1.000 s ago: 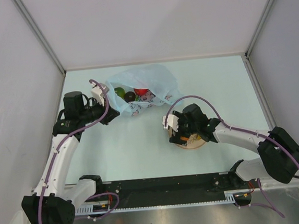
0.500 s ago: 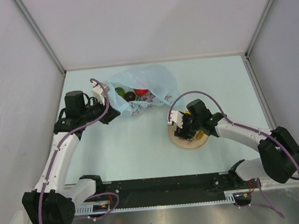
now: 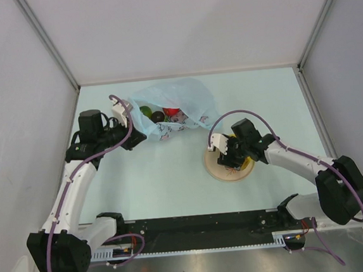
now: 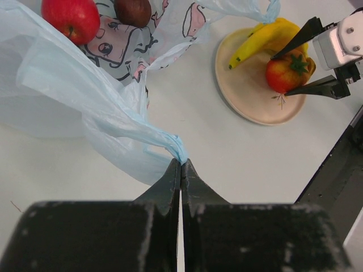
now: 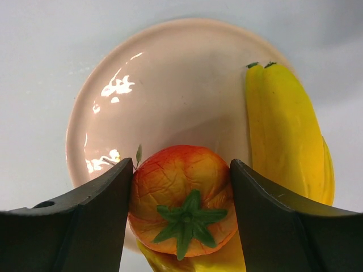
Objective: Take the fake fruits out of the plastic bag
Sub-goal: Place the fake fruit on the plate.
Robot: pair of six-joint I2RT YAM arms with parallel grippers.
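**Three fruits in the bag, two at the plate**

From the top camera, the plastic bag (image 3: 188, 100) lies crumpled at the far left of the table (image 3: 173, 187), its mouth facing the left arm. Inside it sit a green fruit (image 3: 145, 111), a dark purple fruit (image 3: 158, 117) and a red apple (image 3: 170, 111), close together. The left gripper (image 3: 135, 135) is at the bag's near left edge. Just in front of the bag's right end, nearer the middle of the table, lies a round beige plate (image 3: 218, 172). The right gripper (image 3: 231, 159) hangs over it, and a yellow banana (image 3: 248, 166) shows at the plate's right rim.

From the left wrist, the left gripper (image 4: 180, 170) has its fingers pressed together on a bunched fold of the plastic bag (image 4: 68, 96), pinching it. The red apple (image 4: 70, 18) and the dark purple fruit (image 4: 133, 10) rest on the bag's printed panel. Beyond them, the plate (image 4: 244, 93) carries the banana (image 4: 266, 37) along its far rim and the orange fruit (image 4: 286, 72), with the right gripper's dark fingers on either side of it.

From the right wrist, the right gripper (image 5: 181, 187) is clamped on the orange fruit (image 5: 176, 170), one finger (image 5: 85, 209) against each side, its green top facing the camera. The fruit is over the plate's (image 5: 170, 85) near rim, touching the banana (image 5: 289, 141). Whether it rests on the plate or is lifted, I cannot tell.
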